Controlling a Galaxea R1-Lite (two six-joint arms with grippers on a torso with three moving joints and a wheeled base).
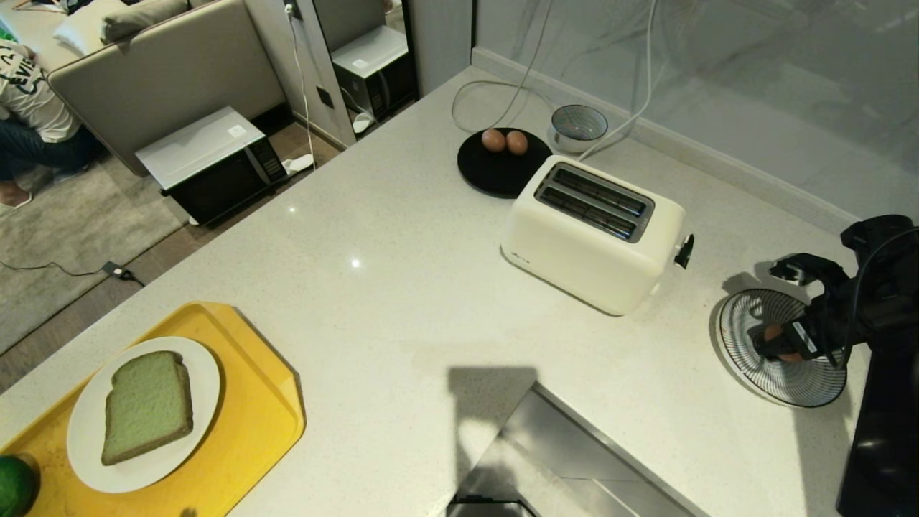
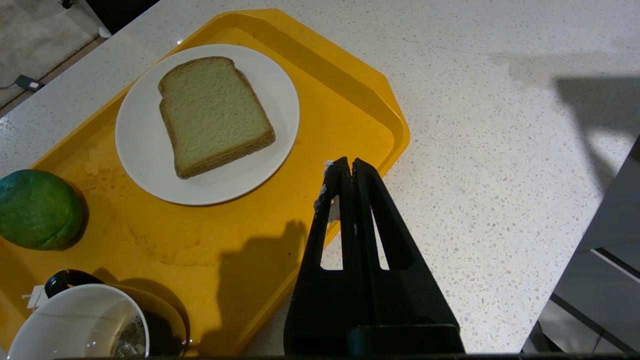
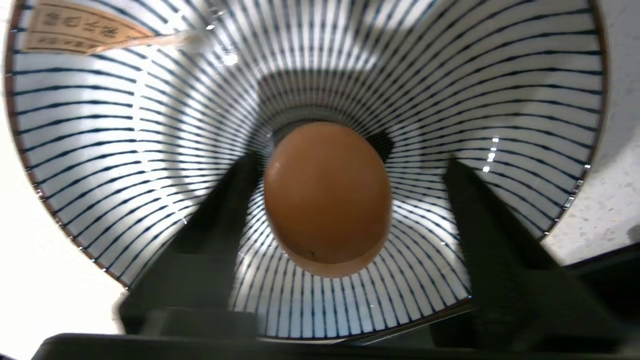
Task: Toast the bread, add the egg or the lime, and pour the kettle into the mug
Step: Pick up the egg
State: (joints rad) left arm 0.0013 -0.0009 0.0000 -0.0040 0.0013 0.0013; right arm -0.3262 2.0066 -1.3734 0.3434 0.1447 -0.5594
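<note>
Two eggs (image 1: 505, 141) are sitting side by side on the black plate (image 1: 495, 176) behind the white toaster (image 1: 592, 233), and a third, the egg (image 3: 327, 199), is lying in the middle of the striped bowl (image 3: 125, 150) on the counter (image 1: 373, 237) to my right. I am holding the right gripper (image 3: 345, 220) down inside that bowl with its fingers (image 3: 225, 210) spread on either side of the egg; one looks just beside the shell, the other clearly apart, so I am not gripping it. I am keeping the left gripper (image 2: 348, 167) clenched and empty, hanging over the edge of the yellow tray (image 2: 350, 115). On that tray the bread (image 2: 212, 115) is lying flat on a white plate (image 2: 145, 155), the lime (image 2: 37, 209) is resting near it, and the mug (image 2: 80, 322) is standing at the tray's near corner. Someone (image 1: 29, 108) is sitting on the floor beyond the counter.
</note>
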